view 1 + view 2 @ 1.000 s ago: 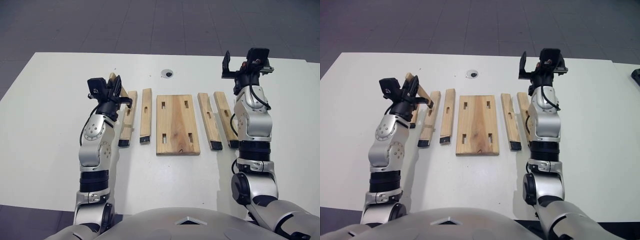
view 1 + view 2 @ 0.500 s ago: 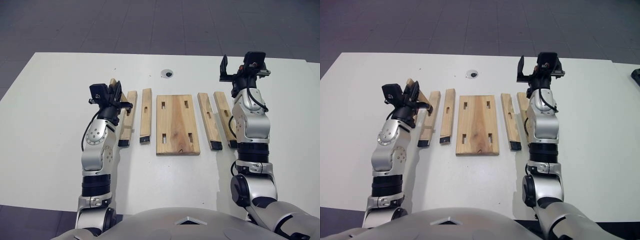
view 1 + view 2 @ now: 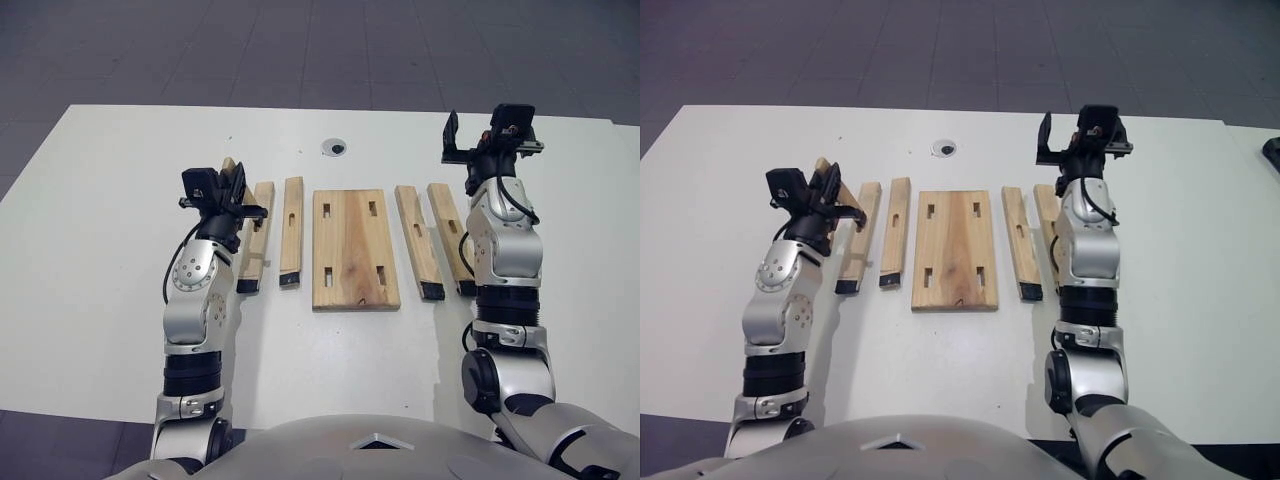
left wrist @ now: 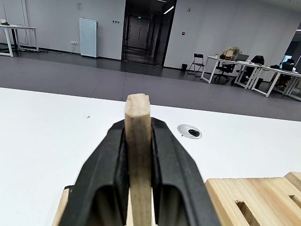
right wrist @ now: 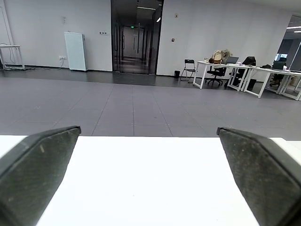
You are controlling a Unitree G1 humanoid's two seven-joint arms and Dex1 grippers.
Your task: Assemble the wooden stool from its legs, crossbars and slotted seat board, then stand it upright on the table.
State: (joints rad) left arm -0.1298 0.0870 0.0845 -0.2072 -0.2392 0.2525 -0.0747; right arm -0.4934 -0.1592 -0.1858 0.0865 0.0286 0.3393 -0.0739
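The slotted seat board (image 3: 355, 247) lies flat mid-table. Two slotted wooden legs (image 3: 258, 235) (image 3: 291, 230) lie to its left and two more (image 3: 417, 240) (image 3: 450, 228) to its right. My left gripper (image 3: 226, 192) hovers over the far end of the leftmost leg, shut on a thin wooden crossbar (image 4: 138, 146) that pokes out past its fingers (image 4: 106, 165). Another wooden piece (image 4: 61, 213) lies under that gripper. My right gripper (image 3: 484, 137) is raised beyond the far end of the right-hand legs, open and empty, its fingers (image 5: 37, 157) wide apart.
A round cable hole (image 3: 335, 148) sits in the white table (image 3: 110, 200) behind the seat board. Bare tabletop stretches to the left of my left arm, to the right of my right arm and along the near edge.
My left gripper has drawn slightly nearer and lower with the crossbar still in it. The right gripper has dipped a little and stays open.
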